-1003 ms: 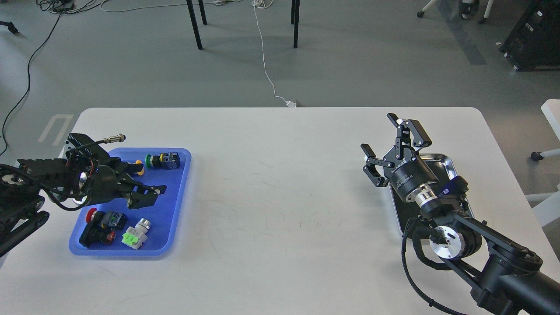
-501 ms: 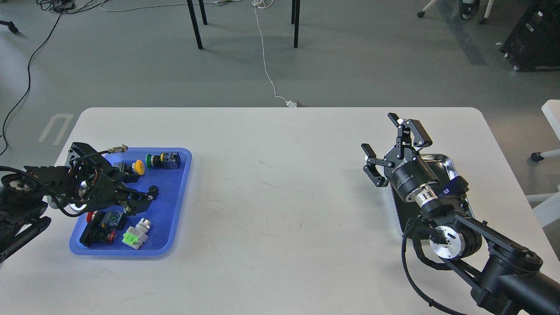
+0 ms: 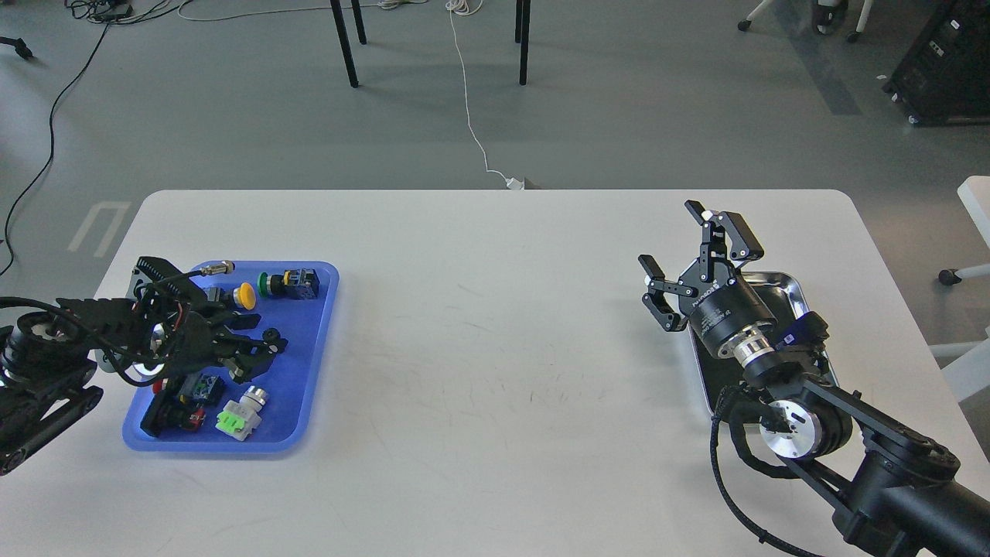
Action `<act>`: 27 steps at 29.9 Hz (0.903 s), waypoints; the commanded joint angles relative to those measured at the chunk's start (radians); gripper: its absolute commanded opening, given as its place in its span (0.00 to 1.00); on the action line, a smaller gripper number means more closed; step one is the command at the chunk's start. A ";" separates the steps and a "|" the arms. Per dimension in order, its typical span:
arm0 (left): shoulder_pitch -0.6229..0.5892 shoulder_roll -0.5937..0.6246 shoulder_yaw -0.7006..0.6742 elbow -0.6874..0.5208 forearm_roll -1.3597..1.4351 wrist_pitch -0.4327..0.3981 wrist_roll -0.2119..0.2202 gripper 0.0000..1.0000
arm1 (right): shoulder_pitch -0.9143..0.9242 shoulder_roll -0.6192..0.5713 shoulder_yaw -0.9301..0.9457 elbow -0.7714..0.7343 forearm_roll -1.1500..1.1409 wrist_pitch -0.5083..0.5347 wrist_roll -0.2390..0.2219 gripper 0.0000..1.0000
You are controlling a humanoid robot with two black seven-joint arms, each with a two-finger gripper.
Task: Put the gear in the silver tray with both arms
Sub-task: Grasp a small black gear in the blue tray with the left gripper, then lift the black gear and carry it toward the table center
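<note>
A small black gear (image 3: pixel 271 334) lies in the blue plastic tray (image 3: pixel 309 371) at the left, right at the tip of my left gripper (image 3: pixel 259 352). That gripper hangs low over the tray; its dark fingers blur together, so its state and any hold on the gear are unclear. The silver tray (image 3: pixel 790 283) sits at the right of the table, mostly hidden under my right arm. My right gripper (image 3: pixel 671 236) is open and empty, raised just beyond the silver tray's left far corner.
The blue tray also holds a yellow push button (image 3: pixel 246 294), a green button unit (image 3: pixel 288 284), a red button unit (image 3: pixel 176 402) and a green-and-white switch (image 3: pixel 240 418). The white table (image 3: pixel 495 348) lies between the trays.
My left gripper has lowered. Its fingers look closer together than before. The right arm has not moved.
</note>
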 commanded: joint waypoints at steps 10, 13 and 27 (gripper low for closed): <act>-0.026 0.003 0.016 -0.004 0.001 0.000 0.000 0.14 | 0.000 0.000 0.002 0.000 0.000 0.000 0.000 0.99; -0.078 0.006 0.016 -0.054 0.001 -0.011 0.000 0.14 | 0.000 0.000 0.005 -0.001 0.000 0.000 0.000 0.99; -0.331 -0.110 0.025 -0.383 0.001 -0.253 0.000 0.16 | -0.003 -0.014 0.059 -0.070 0.023 -0.003 0.000 0.99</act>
